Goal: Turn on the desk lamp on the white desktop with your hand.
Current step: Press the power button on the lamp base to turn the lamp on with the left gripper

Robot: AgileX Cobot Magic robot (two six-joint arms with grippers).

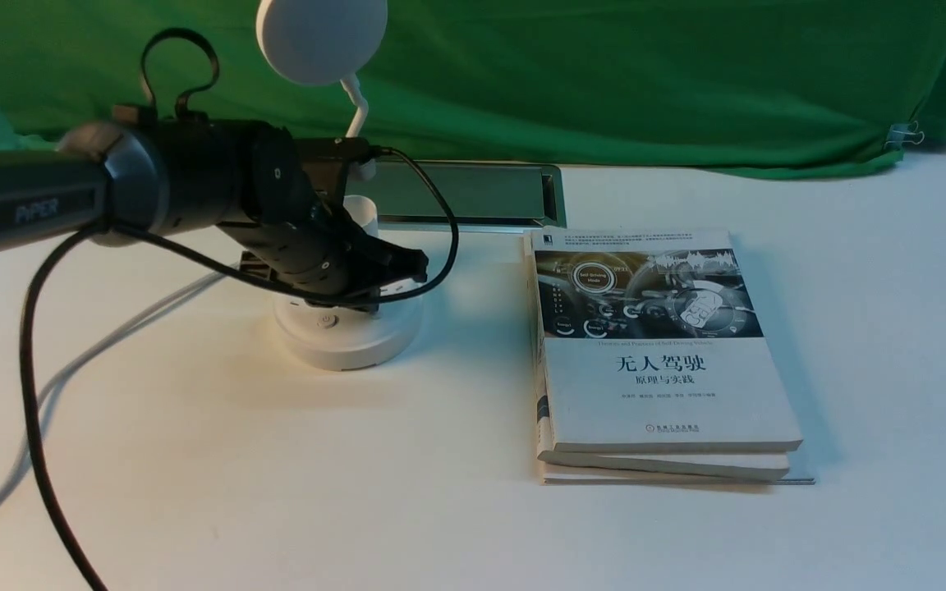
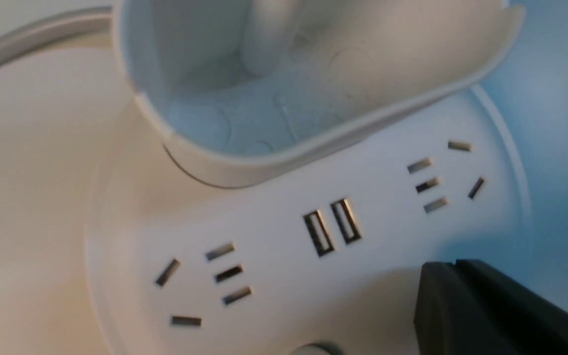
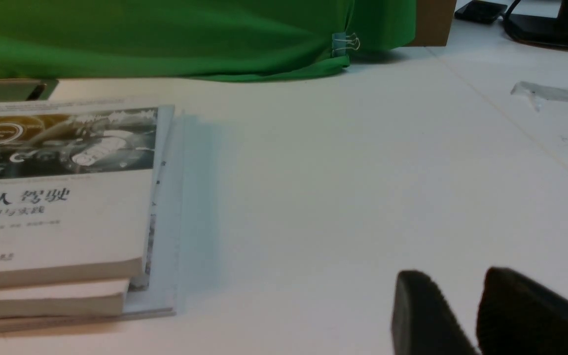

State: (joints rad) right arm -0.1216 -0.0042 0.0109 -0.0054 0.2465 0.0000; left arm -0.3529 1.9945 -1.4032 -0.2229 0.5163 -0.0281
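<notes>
The desk lamp stands at the back left of the white desktop [image 1: 276, 476], with its disc head [image 1: 321, 37] high up and its round base [image 1: 350, 336] below. A power button [image 1: 326, 321] shows on the base's near side. My left hand, the left gripper [image 1: 415, 263], hangs just above the base, its jaws pressed together and empty. In the left wrist view the gripper tip [image 2: 454, 266] hovers over the base [image 2: 284, 276], near the USB ports [image 2: 333, 227] and below the cup holder [image 2: 274, 98]. My right gripper [image 3: 454, 273] is slightly open over bare desktop.
Three stacked books [image 1: 662, 353] lie right of the lamp, also seen as books [image 3: 57, 197] in the right wrist view. A metal-framed cable hatch [image 1: 473, 193] sits behind the lamp. Green cloth [image 1: 604, 74] backs the desk. The lamp's white cable [image 1: 112, 328] runs left.
</notes>
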